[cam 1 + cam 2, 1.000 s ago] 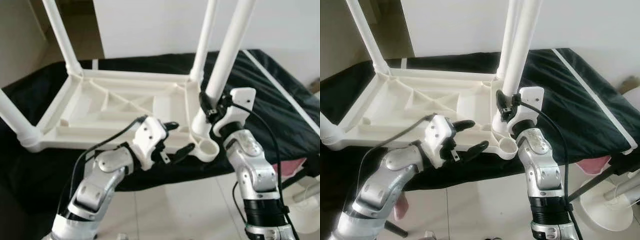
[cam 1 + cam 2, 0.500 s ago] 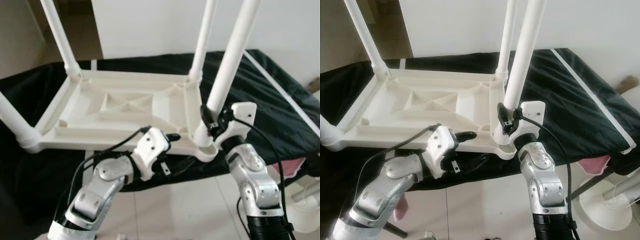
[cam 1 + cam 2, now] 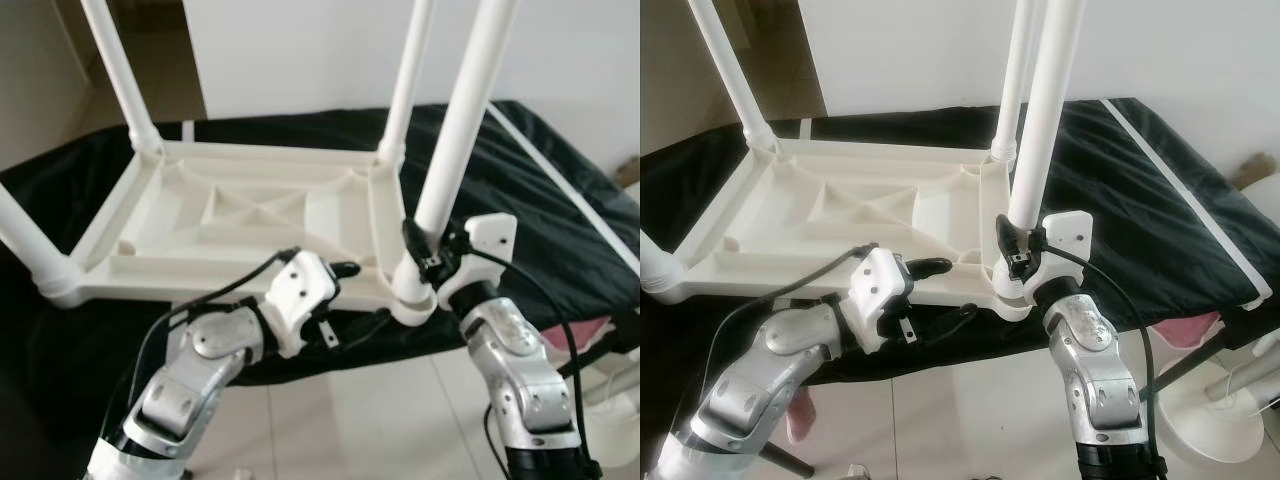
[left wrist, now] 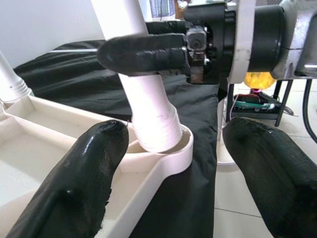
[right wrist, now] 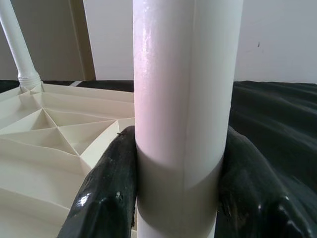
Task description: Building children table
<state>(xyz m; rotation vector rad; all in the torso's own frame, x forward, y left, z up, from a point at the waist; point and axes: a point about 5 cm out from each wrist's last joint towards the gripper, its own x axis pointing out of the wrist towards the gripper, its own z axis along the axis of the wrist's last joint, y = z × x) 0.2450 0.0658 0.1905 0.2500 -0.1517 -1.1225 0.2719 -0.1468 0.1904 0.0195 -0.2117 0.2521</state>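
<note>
Now at mouth of corner socket [image 4: 168, 148], not yet seated: long white plastic table leg [image 3: 1045, 120], still tilted, and beside the socket a second ago. Right tool [image 5: 178, 198] clamped tight round leg's lower end, just above socket. Left tool [image 3: 345, 300] spread wide, one finger above and one below near rim of upturned white plastic children's table top [image 3: 250, 215]. Table top lying on black cloth-covered desk [image 3: 540, 200], three other legs upright.

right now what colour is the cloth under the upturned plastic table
Black cloth, with a thin white stripe along one side; clearest in the right eye view.
</note>
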